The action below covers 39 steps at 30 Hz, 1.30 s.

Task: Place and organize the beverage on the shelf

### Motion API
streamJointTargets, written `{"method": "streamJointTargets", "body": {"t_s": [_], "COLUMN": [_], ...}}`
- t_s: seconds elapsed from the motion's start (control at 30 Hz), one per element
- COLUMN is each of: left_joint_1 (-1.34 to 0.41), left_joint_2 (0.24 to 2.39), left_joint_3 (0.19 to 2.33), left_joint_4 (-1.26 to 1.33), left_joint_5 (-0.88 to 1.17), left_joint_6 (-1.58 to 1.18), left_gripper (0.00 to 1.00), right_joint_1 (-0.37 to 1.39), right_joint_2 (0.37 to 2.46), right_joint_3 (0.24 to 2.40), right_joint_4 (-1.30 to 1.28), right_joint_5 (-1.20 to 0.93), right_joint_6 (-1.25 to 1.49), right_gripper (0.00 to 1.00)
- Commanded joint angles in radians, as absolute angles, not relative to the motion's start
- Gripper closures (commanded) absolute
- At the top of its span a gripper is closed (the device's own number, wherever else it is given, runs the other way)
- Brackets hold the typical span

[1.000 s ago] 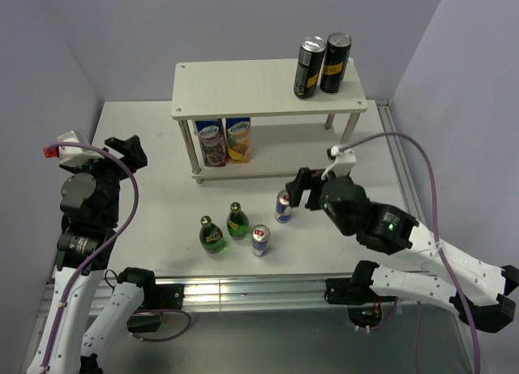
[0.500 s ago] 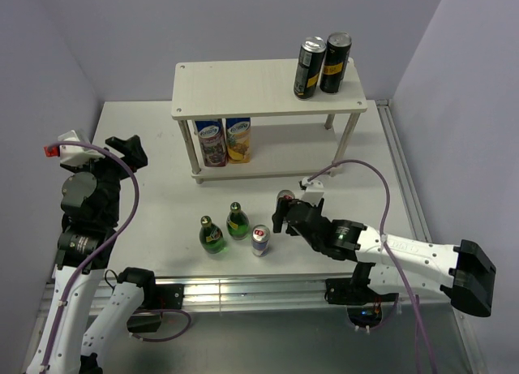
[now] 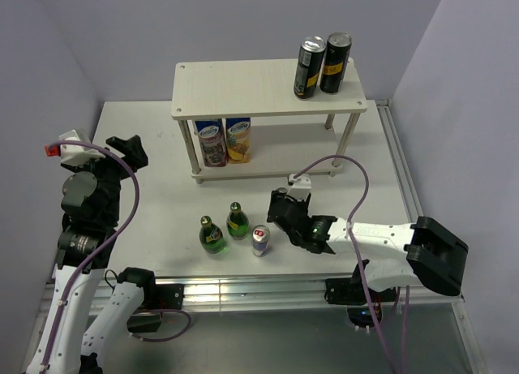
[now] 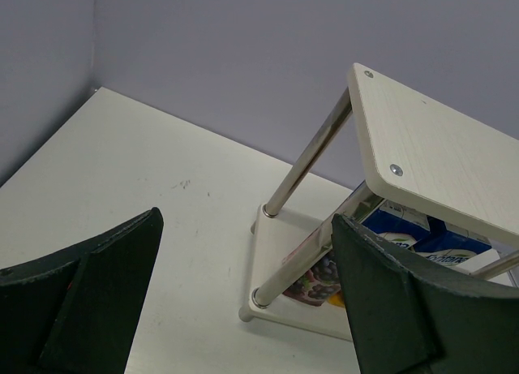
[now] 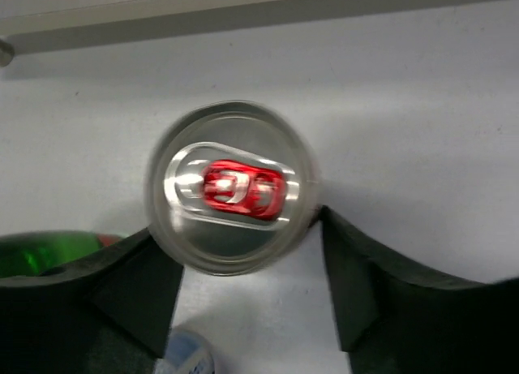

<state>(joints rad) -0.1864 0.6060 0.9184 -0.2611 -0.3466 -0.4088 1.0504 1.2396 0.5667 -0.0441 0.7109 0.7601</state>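
Two tall black cans [image 3: 310, 67] [image 3: 335, 62] stand on the right of the shelf's [image 3: 243, 86] top board. Two green bottles [image 3: 212, 236] [image 3: 237, 222] and one slim blue-and-silver can [image 3: 259, 240] stand on the table in front. My right gripper [image 3: 280, 208] is low over the second slim can and hides it from above. In the right wrist view that can [image 5: 231, 197], with a red tab, sits between my open fingers [image 5: 239, 228]. My left gripper [image 3: 126, 151] is open and empty at the far left, facing the shelf's left end [image 4: 454, 163].
Two juice cartons [image 3: 212, 141] [image 3: 238, 139] stand on the shelf's lower tier at the left, and show in the left wrist view [image 4: 324, 277]. A green bottle [image 5: 40, 252] and the other slim can [image 5: 182, 354] lie just left of my right fingers. Walls close the table's back and sides.
My right arm has dropped and stretched low across the table, bringing its open gripper down around the slim can. The left arm and the other drinks have not moved.
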Motion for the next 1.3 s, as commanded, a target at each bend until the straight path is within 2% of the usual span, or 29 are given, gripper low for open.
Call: {"method": "streamJointTargets", "body": {"t_s": [0.0, 0.07, 0.1, 0.17, 0.2, 0.37, 0.6, 0.83, 1.27], "left_joint_1": [-0.181, -0.181, -0.181, -0.181, -0.181, -0.181, -0.179, -0.179, -0.178], "left_joint_2": [0.606, 0.606, 0.606, 0.606, 0.606, 0.604, 0.601, 0.595, 0.597], "left_joint_3": [0.923, 0.923, 0.925, 0.925, 0.925, 0.925, 0.927, 0.925, 0.928], "left_joint_4": [-0.252, -0.253, -0.252, -0.252, -0.252, -0.253, -0.253, -0.253, -0.252], "left_joint_5": [-0.339, -0.339, -0.339, -0.337, -0.336, -0.337, -0.339, -0.344, -0.337], "left_joint_6": [-0.411, -0.411, -0.41, -0.411, -0.413, -0.41, -0.411, -0.411, -0.413], "left_gripper": [0.08, 0.09, 0.09, 0.09, 0.09, 0.09, 0.08, 0.08, 0.09], "right_joint_1": [1.037, 1.032, 1.029, 1.026, 1.023, 1.019, 1.017, 0.974, 0.601], "right_joint_2": [1.281, 1.293, 1.299, 1.299, 1.298, 1.272, 1.152, 1.101, 1.216], "right_joint_3": [0.615, 0.615, 0.614, 0.612, 0.611, 0.632, 0.747, 0.85, 0.861], "right_joint_4": [0.057, 0.066, 0.069, 0.075, 0.075, 0.031, -0.132, -0.167, 0.058], "right_joint_5": [0.784, 0.793, 0.796, 0.798, 0.801, 0.811, 0.891, 0.954, 0.781], "right_joint_6": [0.761, 0.756, 0.752, 0.744, 0.739, 0.73, 0.674, 0.559, 0.454], "right_gripper": [0.32, 0.4, 0.51, 0.63, 0.72, 0.79, 1.0, 1.0, 1.0]}}
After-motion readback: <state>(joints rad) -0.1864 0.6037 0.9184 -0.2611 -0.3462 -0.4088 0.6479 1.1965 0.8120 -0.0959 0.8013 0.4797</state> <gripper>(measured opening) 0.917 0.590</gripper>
